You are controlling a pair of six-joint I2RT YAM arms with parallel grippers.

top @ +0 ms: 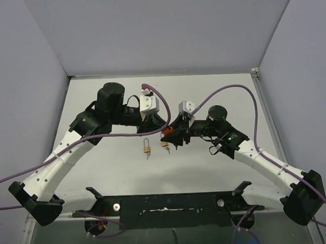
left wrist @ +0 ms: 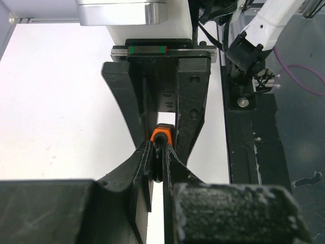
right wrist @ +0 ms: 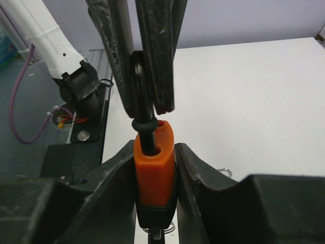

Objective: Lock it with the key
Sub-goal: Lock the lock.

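Observation:
An orange padlock (top: 166, 131) with a black base is held above the table between both grippers. My right gripper (right wrist: 155, 168) is shut on the orange padlock body (right wrist: 155, 170). My left gripper (left wrist: 158, 152) is shut on the padlock's black shackle (left wrist: 159, 165), and its fingers (right wrist: 157, 56) come down from the top of the right wrist view. A key (right wrist: 156, 234) with a wire ring sticks out of the padlock's underside, only partly in view. In the top view the left gripper (top: 155, 125) and the right gripper (top: 172, 133) meet at mid-table.
A small brass padlock (top: 147, 150) lies on the white table (top: 116, 166). A second brass piece (top: 165, 145) sits just below the orange padlock. A black mounting plate (top: 171, 203) runs along the near edge. Purple cables (top: 234, 88) arch over the arms.

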